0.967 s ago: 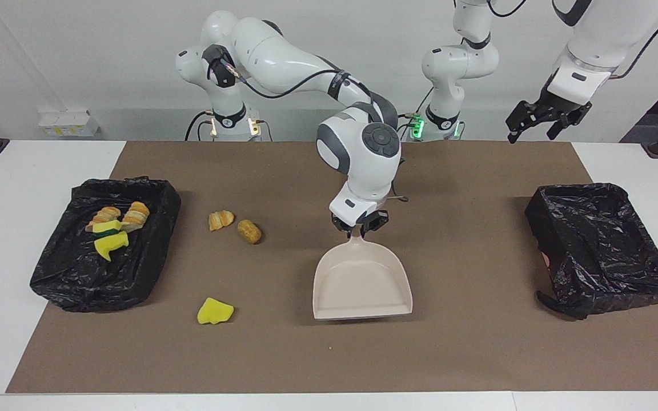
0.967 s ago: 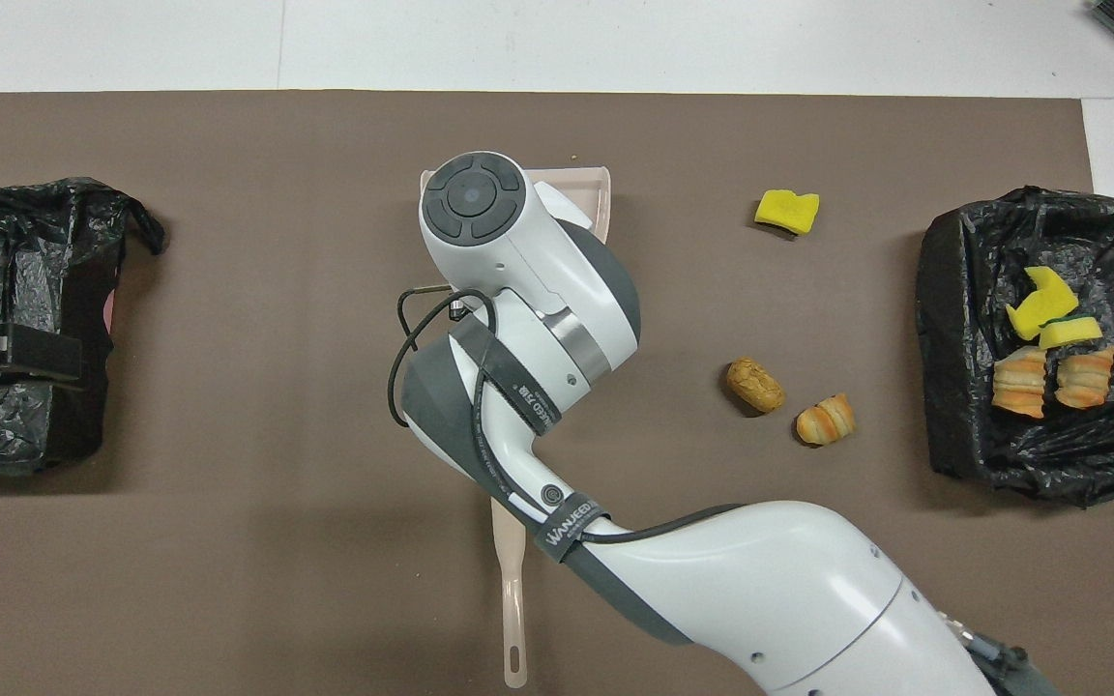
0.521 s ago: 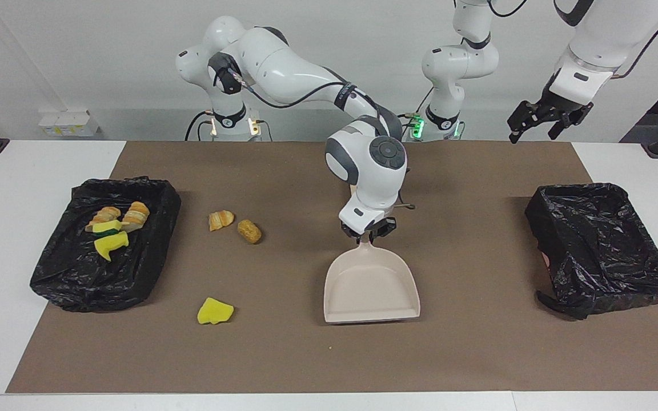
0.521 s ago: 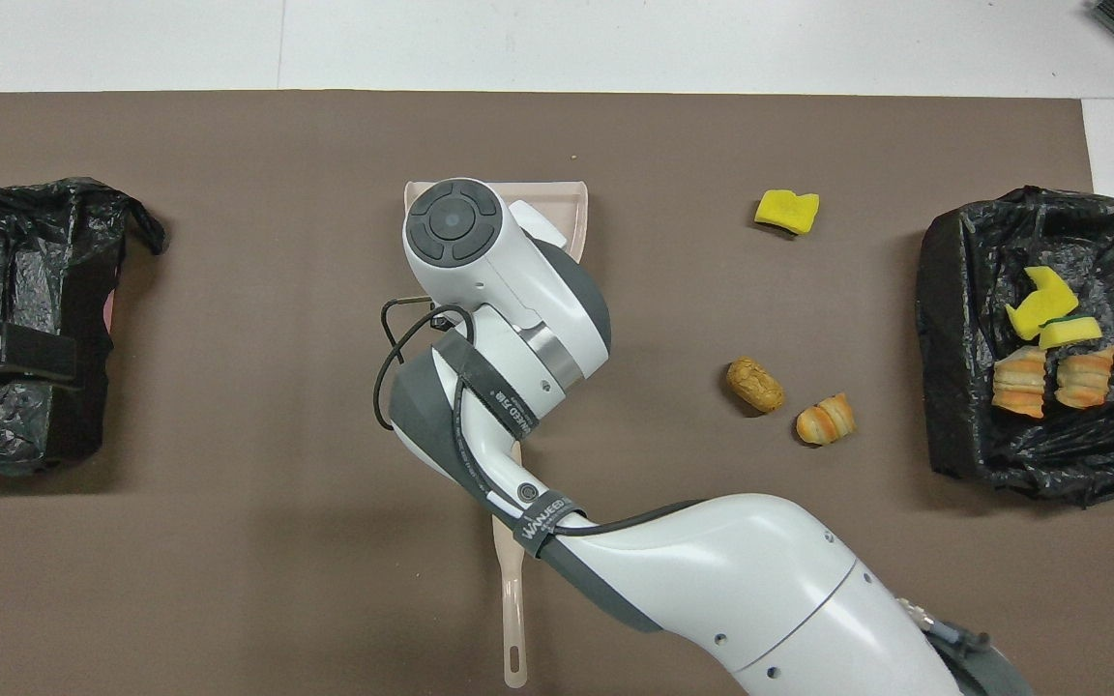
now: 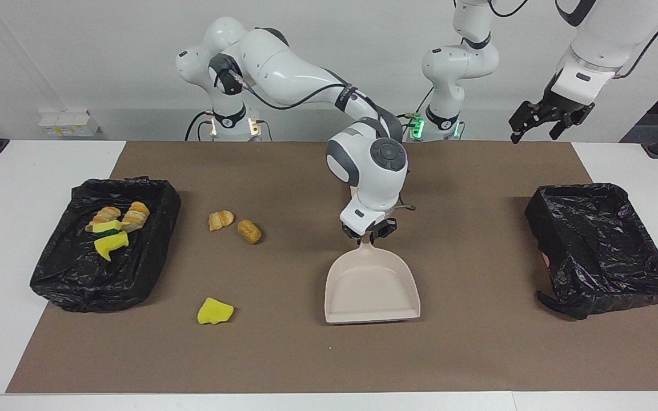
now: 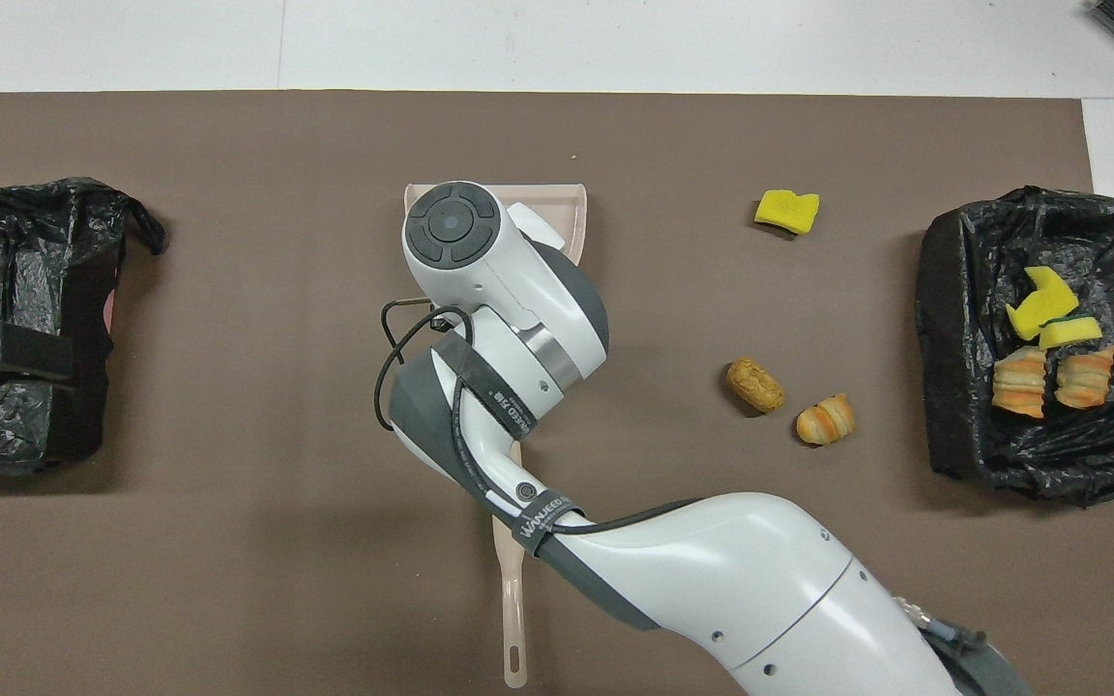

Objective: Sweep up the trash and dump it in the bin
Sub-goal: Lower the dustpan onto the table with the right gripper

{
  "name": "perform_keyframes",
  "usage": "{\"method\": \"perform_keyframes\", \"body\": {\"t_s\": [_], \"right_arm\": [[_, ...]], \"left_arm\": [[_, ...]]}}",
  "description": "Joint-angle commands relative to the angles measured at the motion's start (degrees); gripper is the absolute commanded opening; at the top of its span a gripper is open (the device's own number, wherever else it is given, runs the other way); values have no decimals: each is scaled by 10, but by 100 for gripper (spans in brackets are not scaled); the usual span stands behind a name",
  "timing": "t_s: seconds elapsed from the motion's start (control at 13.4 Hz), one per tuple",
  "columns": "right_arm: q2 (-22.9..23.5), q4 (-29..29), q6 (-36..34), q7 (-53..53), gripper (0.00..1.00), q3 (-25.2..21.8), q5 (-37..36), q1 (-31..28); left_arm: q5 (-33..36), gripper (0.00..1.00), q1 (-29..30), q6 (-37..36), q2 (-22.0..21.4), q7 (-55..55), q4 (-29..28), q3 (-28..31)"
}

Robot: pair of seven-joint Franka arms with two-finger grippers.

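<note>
While the left arm waits, the right arm works at the middle of the surface.

Right gripper [image 5: 369,233]: pressed together on the handle of the beige dustpan [image 5: 372,288], just where the handle meets the pan; in the overhead view the arm's wrist covers it.

Dustpan: flat on the brown mat [image 5: 466,342], its open mouth pointing away from the robots, its handle [image 6: 513,619] running back toward them under the right arm.

Left gripper [image 5: 546,121]: spread wide and holding nothing, raised over the mat's edge at the left arm's end of the surface.

Loose trash: a yellow sponge piece [image 5: 215,311] lies on the mat, farther from the robots than the two bread-like lumps; a striped orange lump [image 5: 221,220] and a brown lump [image 5: 249,231] lie just beside each other, apart from the dustpan, toward the right arm's end.

Binned trash: two striped bread-like lumps [image 5: 135,214] and yellow sponge pieces with green backing [image 5: 109,237] lie in the black-bag-lined bin [image 5: 77,279] at the right arm's end.

Second lined bin [image 5: 603,251]: sits at the left arm's end of the mat; no trash shows inside it.

Crumb [image 5: 329,348]: a tiny speck on the mat, farther from the robots than the dustpan's mouth.
</note>
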Motion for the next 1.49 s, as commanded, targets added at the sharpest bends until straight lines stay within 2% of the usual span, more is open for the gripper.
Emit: {"method": "perform_keyframes", "body": {"t_s": [0.0,0.07,0.15,0.22,0.3,0.37,0.52,0.74,1.04,1.26,1.41], "right_arm": [[2,4,-3,12,14,0,11,-1],[1,2,1,12,21,0,10,-1],[1,2,2,8,23,0,5,-1],[0,2,4,7,31,0,5,0],[-1,1,4,6,34,0,5,-1],[-4,1,4,11,42,0,11,-3],[-7,1,7,14,48,0,12,-5],[-21,1,7,16,64,0,15,-8],[-69,-28,4,5,100,-3,6,-19],[-101,-36,3,3,100,-4,3,-24],[-133,-42,-25,2,100,-2,16,-45]], "left_arm": [[2,100,10,-8,2,-1,10,-7],[2,100,10,-8,3,-1,10,-7],[2,100,10,-8,3,0,10,-7],[2,100,11,-8,3,0,9,-6],[2,100,11,-8,3,0,9,-6],[2,100,11,-8,2,0,9,-6],[2,100,10,-8,3,-1,10,-7],[2,100,11,-8,3,-1,9,-6],[2,100,10,-8,3,-1,9,-6],[2,100,10,-8,3,-1,10,-6],[2,100,11,-8,2,-1,9,-6]]}}
